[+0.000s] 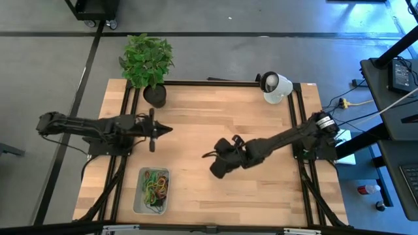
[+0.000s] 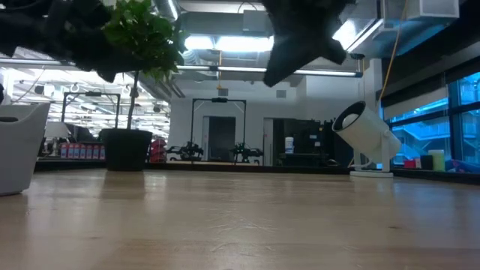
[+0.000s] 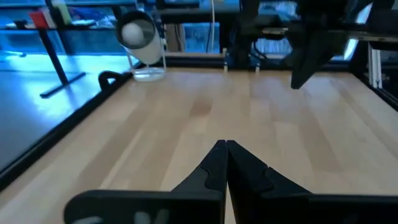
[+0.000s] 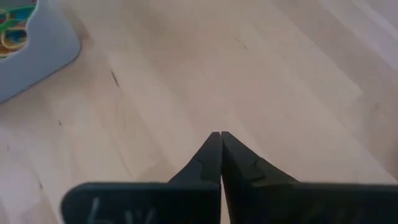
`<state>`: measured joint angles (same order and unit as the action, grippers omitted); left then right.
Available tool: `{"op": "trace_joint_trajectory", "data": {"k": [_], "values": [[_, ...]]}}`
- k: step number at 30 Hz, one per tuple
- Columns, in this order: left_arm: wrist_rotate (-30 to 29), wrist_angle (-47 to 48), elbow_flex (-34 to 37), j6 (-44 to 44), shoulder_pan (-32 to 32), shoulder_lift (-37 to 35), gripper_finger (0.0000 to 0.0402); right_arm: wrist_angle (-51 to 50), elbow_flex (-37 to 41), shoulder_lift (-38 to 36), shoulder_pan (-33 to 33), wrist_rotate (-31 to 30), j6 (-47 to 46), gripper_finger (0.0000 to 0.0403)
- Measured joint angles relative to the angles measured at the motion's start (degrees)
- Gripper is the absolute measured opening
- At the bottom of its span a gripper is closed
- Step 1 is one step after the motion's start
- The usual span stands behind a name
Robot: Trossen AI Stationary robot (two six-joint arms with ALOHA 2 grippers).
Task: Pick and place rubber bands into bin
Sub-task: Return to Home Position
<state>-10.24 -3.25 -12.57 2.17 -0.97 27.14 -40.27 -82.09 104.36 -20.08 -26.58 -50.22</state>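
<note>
The bin (image 1: 152, 190), a pale grey tray, stands near the table's front left, and its corner (image 4: 37, 46) shows in the right wrist view. Several rubber bands (image 1: 155, 186) in green, red, tan and black lie inside it (image 4: 11, 28). My right gripper (image 1: 208, 155) hangs shut above the bare wood at mid-table, to the right of the bin, with nothing between its fingers (image 4: 219, 135). My left gripper (image 1: 168, 129) is shut too (image 3: 225, 144). It points level toward the table's right, beyond the bin's far side, and holds nothing.
A potted plant (image 1: 149, 65) stands at the far left corner and a white lamp-like device (image 1: 275, 87) at the far right. A black frame (image 1: 215, 83) runs along the table's edges. Bare wood (image 1: 261, 189) lies between bin and right side.
</note>
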Motion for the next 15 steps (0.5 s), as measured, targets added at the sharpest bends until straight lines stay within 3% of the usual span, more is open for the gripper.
{"op": "trace_joint_trajectory", "data": {"k": [15], "values": [[2.76,0.4,9.41,-2.08,1.22,-25.62,0.0002,3.32,0.0,0.0,7.52,5.71,3.41,0.0003]]}}
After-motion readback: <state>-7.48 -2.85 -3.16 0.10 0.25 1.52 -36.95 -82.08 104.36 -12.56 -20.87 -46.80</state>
